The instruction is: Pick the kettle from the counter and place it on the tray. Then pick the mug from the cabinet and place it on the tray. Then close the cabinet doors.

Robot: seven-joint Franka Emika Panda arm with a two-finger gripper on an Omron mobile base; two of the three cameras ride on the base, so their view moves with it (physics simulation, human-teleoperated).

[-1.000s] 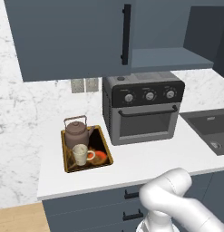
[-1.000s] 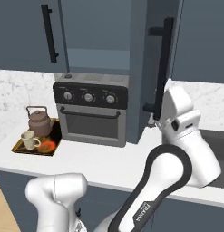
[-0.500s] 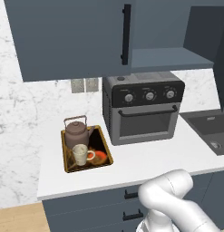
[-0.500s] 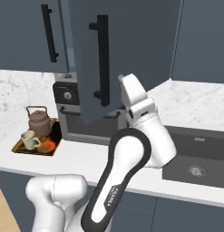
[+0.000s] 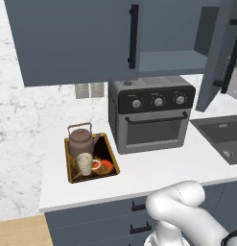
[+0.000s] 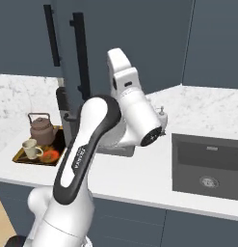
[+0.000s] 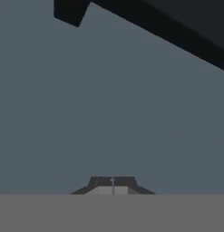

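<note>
- Doors of the cabinet (image 5: 72, 43) were flat, matte blue-grey panels, each with a long black bar handle; the left door (image 5: 67, 38) lay closed, the right door (image 5: 217, 57) stood part open, edge-on in the left base view.
- My gripper (image 7: 113, 181) was fully closed, fingertips together and holding nothing, right up against the smooth face of the right door, whose black handle (image 7: 177, 31) crossed the top of the hand view.
- Kettle (image 5: 81, 140), squat, round and brown with a thin arched handle, sat on the gold-rimmed tray (image 5: 72, 177), well to my gripper's left.
- Mug (image 5: 85, 163), small and cream, stood on the tray just in front of the kettle.
- Tray lay on the plain white counter (image 5: 153, 173), beside a boxy grey oven (image 5: 151, 115) with three knobs.
- A dark sink (image 6: 207, 166) was set into the counter on the right.
</note>
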